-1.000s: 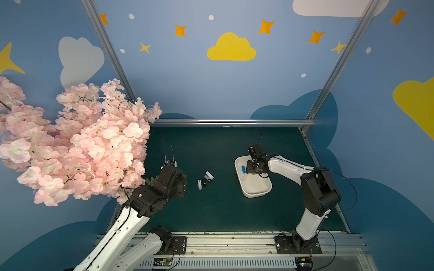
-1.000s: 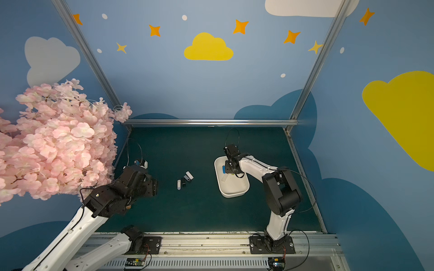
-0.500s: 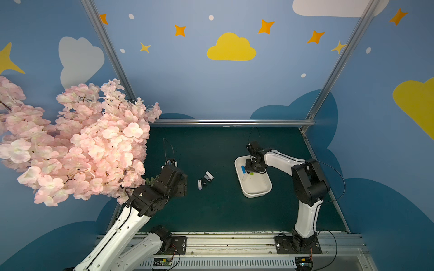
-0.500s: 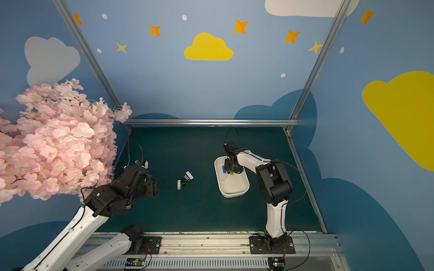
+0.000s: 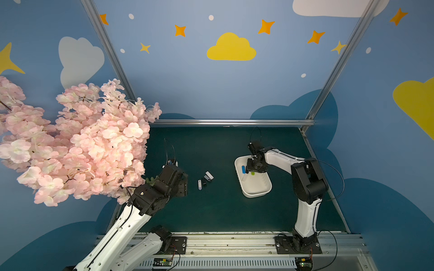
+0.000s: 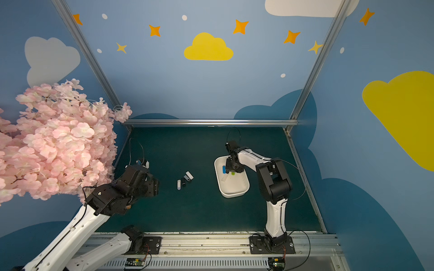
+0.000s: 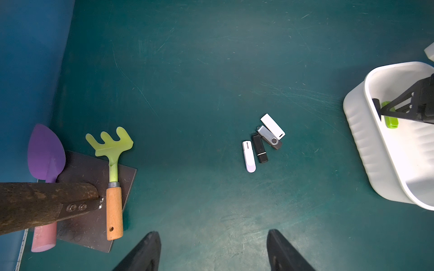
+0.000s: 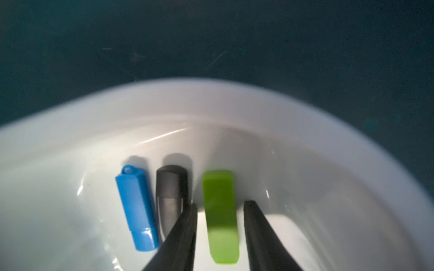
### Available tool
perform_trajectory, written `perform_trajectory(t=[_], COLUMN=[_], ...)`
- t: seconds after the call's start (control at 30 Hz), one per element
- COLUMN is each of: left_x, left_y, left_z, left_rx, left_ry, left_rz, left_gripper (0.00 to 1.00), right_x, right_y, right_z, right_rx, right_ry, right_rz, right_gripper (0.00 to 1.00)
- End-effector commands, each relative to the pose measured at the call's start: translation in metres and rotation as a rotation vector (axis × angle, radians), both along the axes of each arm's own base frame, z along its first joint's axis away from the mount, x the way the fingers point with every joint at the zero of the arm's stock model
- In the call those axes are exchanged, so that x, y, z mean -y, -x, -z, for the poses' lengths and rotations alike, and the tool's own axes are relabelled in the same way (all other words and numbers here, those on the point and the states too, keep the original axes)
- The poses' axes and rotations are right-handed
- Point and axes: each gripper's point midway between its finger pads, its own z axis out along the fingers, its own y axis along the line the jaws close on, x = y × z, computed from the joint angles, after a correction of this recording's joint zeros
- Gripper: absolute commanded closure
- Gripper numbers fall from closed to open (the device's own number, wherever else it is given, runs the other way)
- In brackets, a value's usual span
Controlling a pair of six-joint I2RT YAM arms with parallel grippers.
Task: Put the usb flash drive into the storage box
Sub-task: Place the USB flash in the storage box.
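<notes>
Right jaws narrow, astride green drive (image 8: 220, 218) in storage box (image 8: 305, 131) | left jaws wide, empty | blue drive (image 8: 137, 208), grey drive (image 8: 171, 185) alongside

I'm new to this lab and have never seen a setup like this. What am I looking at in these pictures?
Two white robot arms are bolted at the near edge of a green table, each ending in a two-fingered gripper. The two wide pictures come from one camera head overhead; the two close-ups come from cameras on the arms' wrists. The right gripper is down inside the white storage box, jaws open on either side of a green flash drive lying there beside a grey drive and a blue drive. The left gripper hovers open and empty. Four more flash drives lie clustered on the table. The left wrist camera shows a toy rake and a purple shovel; a pink blossom tree stands beside the left arm.
</notes>
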Motion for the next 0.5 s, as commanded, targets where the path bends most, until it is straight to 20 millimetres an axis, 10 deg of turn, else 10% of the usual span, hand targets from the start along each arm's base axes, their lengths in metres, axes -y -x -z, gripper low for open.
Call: perform_trajectory(t=[0.0, 0.3, 0.47], left_x=[0.001, 0.021, 0.064], left_y=[-0.001, -0.002, -0.018], left_z=[0.002, 0.014, 0.061], left_rx=[-0.002, -0.075, -0.183], left_ry=[0.002, 0.049, 0.204], left_rz=[0.006, 0.037, 0.051], left_gripper=[0.25, 0.24, 0.3], right_x=[0.005, -0.004, 0.013], right_y=[0.006, 0.031, 0.042], right_z=[-0.01, -0.115, -0.137], right_rx=[0.011, 0.467, 0.637], right_ry=[0.025, 0.065, -0.024], right_rz=[0.0, -0.148, -0.041], right_gripper=[0.61, 0.61, 0.6])
